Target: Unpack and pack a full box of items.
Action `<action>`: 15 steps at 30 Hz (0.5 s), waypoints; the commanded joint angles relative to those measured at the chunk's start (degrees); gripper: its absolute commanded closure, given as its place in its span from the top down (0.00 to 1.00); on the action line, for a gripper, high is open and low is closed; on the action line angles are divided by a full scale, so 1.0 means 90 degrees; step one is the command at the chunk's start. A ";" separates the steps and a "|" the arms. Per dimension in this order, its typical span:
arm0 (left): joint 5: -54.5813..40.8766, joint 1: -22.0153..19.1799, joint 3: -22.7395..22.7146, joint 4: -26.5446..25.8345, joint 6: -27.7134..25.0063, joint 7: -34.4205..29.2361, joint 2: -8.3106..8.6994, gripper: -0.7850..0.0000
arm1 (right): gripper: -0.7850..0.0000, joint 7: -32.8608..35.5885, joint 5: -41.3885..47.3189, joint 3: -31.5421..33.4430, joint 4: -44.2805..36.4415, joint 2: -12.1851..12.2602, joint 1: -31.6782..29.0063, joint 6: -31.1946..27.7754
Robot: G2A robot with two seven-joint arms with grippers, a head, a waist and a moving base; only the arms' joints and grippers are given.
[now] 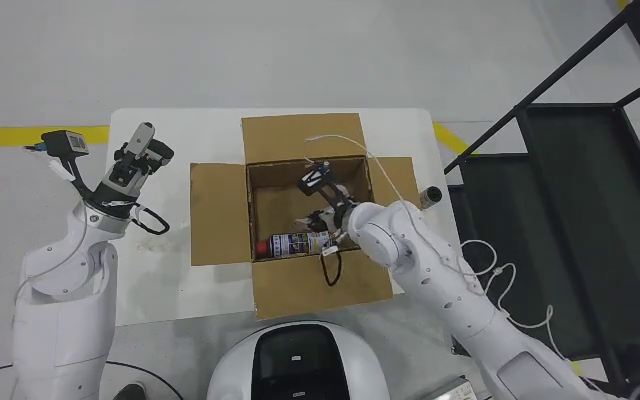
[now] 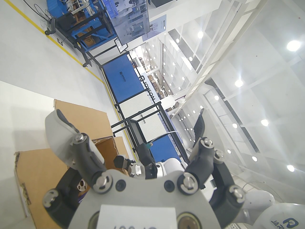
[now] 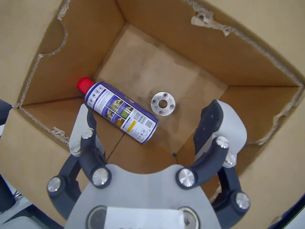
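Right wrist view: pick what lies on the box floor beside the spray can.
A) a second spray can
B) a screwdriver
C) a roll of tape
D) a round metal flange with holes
D: a round metal flange with a centre hole and smaller holes around it lies flat on the floor of the box, beside the spray can, which lies on its side.

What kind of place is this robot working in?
Probably a factory hall or warehouse-style robotics lab, judging by the yellow floor line, the blue racks along the aisle, and the rows of ceiling spotlights high overhead.
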 commanded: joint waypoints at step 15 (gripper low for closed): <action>0.0000 0.0000 0.0000 0.0000 0.0000 0.0000 0.0000 1.00 | 1.00 0.0119 0.0545 -0.0212 0.0864 -0.0235 0.0401 0.1286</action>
